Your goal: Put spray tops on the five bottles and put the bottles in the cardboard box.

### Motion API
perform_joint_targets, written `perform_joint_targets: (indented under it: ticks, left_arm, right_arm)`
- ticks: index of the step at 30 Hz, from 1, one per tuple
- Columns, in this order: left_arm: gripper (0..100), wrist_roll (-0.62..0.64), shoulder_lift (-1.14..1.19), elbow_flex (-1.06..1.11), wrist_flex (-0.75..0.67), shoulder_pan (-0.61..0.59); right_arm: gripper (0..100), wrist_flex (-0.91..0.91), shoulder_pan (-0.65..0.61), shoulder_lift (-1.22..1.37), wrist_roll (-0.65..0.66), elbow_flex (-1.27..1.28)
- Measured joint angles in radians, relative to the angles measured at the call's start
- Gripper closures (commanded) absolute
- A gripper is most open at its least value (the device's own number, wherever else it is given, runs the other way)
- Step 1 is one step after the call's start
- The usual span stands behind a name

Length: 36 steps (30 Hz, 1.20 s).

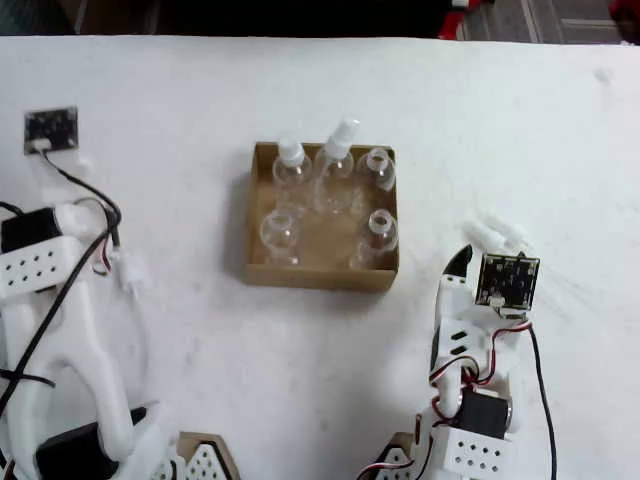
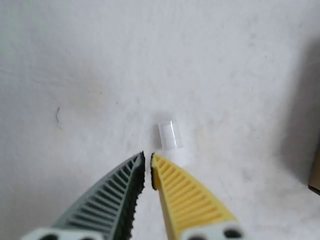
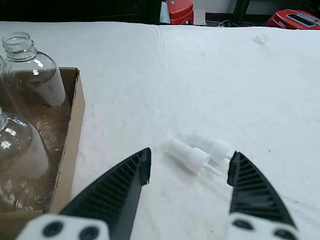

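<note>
Now the right gripper [image 3: 190, 159] is hanging low over the table [image 3: 250, 75] with its jaws spread wide, and it is holding nothing. Two spray tops are lying just ahead of its tips, very close to each other. The nearer top [image 3: 196, 159] is sitting about midway between the jaws, and the other top [image 3: 218, 148] is lying just beside it, toward one jaw.

I am judging that the step is picking up one top. To do it well, the gripper should be closing on the nearer top only, across its thick collar and not its thin end, so that the other top is not being dragged along.

The box [image 3: 75, 120] is standing near, on the gripper's left, and three of its bottles [image 3: 30, 70] are standing without tops. The left gripper [image 2: 148, 158] is pressed together, with a clear cap [image 2: 169, 134] just ahead of its tips.
</note>
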Motion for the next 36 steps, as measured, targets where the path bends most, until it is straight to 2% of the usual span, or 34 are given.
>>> perform_joint_targets:
  ticks: [2, 4, 10, 13, 17, 19, 23, 26, 30, 36]
  left_arm:
    - [82, 0.0, 0.0, 0.049, -0.028, -0.015]
    - [79, 0.0, 0.0, 0.087, -0.075, -0.028]
    - [91, 0.075, 0.0, 0.104, -0.132, -0.035]
    - [92, 0.084, 0.029, 0.104, -0.178, -0.035]
    - [92, 0.092, 0.19, 0.066, -0.23, -0.037]
    - [92, 0.092, 0.296, 0.003, -0.204, -0.046]
    - [90, 0.092, 0.491, -0.164, -0.063, -0.048]
    - [83, 0.092, 0.594, -0.272, 0.008, -0.048]
    - [73, 0.092, 0.644, -0.328, 0.034, -0.048]
    - [72, 0.127, 0.649, -0.33, 0.046, -0.048]
  right_arm:
    - [76.9, 0.0, 0.0, 0.0, 0.0, 0.0]
    - [76.9, 0.0, 0.0, 0.0, 0.0, 0.0]
    - [76.9, 0.0, 0.0, 0.0, 0.0, 0.0]
    - [76.9, 0.0, 0.0, 0.0, 0.0, 0.0]
    - [76.9, 0.0, 0.0, 0.0, 0.0, 0.0]
    - [76.9, 0.0, 0.0, 0.0, 0.0, 0.0]
    - [76.9, 0.0, 0.0, 0.0, 0.0, 0.0]
    - [76.9, 0.0, 0.0, 0.0, 0.0, 0.0]
    - [76.9, 0.0, 0.0, 0.0, 0.0, 0.0]
    - [76.9, 0.0, 0.0, 0.0, 0.0, 0.0]
